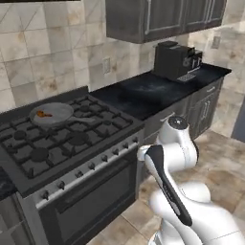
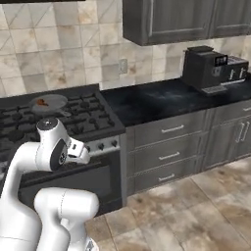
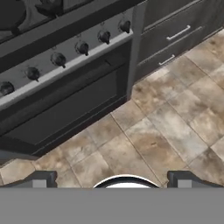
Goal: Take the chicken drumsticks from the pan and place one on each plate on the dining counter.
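The claw (image 3: 112,181) is seen in the hand view with its two dark fingertips (image 3: 40,178) spread wide apart and nothing between them; it is released and is pointed down at the brown tiled floor (image 3: 166,127) in front of the oven door (image 3: 65,109). Above the door in that view a row of dark knobs (image 3: 81,47) is set along the stove's pale front panel, and grey drawers (image 3: 175,35) with light handles are found to the side of it. In the base views the white arm (image 1: 165,177) is folded low before the stove (image 1: 72,139), well apart from anything on the cooktop. The pan (image 1: 51,113) is placed on a rear burner of the black grates, close to the tiled wall (image 1: 43,52), with its grey handle (image 2: 61,112) directed toward the right side of the stove. A small orange-brown shape, the chicken drumsticks (image 1: 44,114), is seen lying inside the pan near its left edge; whether it is one piece or two cannot be told at this size. Beside the stove a black glossy tabletop (image 1: 148,93) is carried on grey cabinets (image 2: 171,147), and a dark coffee machine (image 1: 176,60) is stood on it at its far end, under grey upper cabinets (image 1: 158,16).
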You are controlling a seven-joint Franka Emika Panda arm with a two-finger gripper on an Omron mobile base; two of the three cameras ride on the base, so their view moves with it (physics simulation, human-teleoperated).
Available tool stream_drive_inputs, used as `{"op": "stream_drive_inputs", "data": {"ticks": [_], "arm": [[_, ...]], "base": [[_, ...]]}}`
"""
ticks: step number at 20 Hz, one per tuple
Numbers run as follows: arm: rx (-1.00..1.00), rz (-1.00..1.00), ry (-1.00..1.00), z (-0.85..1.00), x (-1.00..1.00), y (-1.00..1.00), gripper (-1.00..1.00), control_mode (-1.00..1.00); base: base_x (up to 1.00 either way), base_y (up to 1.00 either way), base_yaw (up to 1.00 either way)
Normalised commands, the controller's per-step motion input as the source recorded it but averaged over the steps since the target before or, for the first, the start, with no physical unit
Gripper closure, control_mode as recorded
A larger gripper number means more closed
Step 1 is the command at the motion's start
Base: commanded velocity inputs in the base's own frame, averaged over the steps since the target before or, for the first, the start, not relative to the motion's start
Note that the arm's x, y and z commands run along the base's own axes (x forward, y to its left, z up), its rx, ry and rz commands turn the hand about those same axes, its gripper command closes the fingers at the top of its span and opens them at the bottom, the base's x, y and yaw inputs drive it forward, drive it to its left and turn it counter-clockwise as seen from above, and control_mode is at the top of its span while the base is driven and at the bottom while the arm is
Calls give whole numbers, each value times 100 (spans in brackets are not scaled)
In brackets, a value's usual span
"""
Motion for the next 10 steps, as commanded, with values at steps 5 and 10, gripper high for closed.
{"op": "stream_drive_inputs", "data": {"ticks": [5,10], "arm": [[0,0,0,0,0,0,-100,100],[0,0,0,0,0,0,-100,100]], "base": [[76,0,64],[53,0,68]]}}
